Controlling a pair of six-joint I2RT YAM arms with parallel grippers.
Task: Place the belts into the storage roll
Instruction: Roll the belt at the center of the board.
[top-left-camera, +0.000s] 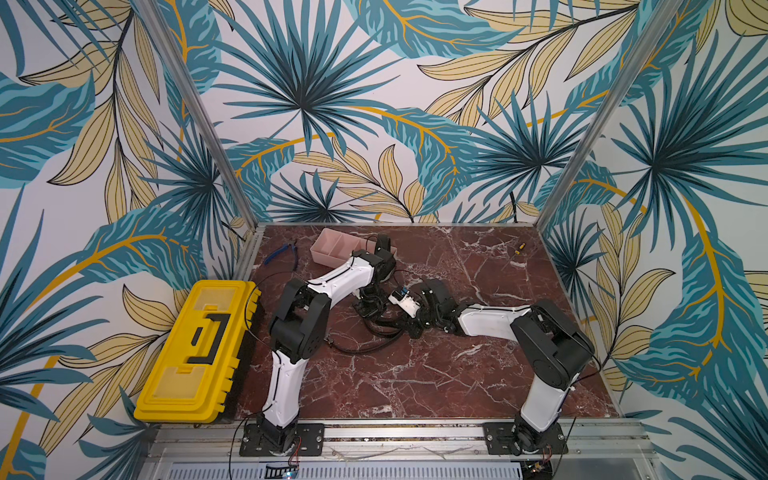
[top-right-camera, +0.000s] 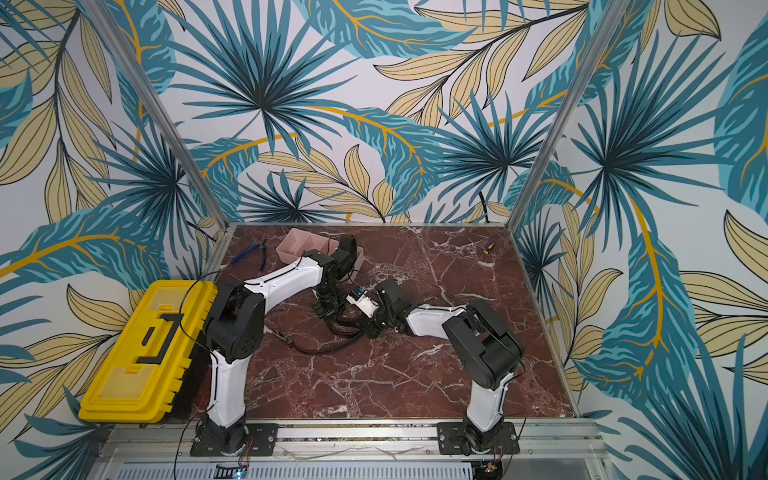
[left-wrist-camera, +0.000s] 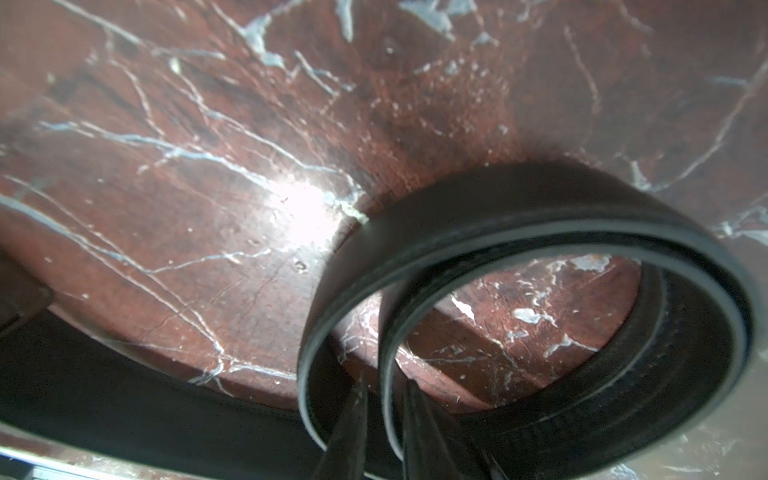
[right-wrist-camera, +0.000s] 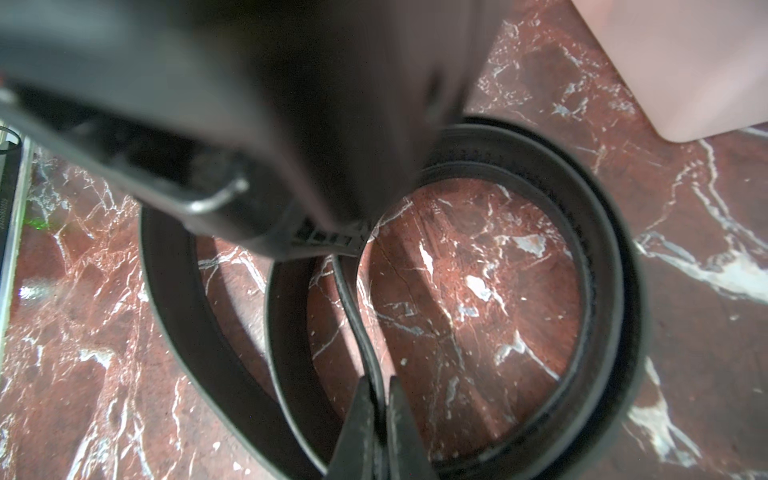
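Black belt (right-wrist-camera: 611, 291), loosely coiled near the far-left pink tray (right-wrist-camera: 685, 62): right gripper (right-wrist-camera: 379, 382) pinches its inner strand, likely so the coil holds; left gripper (left-wrist-camera: 385, 380) straddles a wrap, slightly parted.

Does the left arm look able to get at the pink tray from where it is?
Probably yes. The left arm is bent right beside the pink tray, with nothing between them. The left gripper straddles a belt strand, so it would need to lift clear first.
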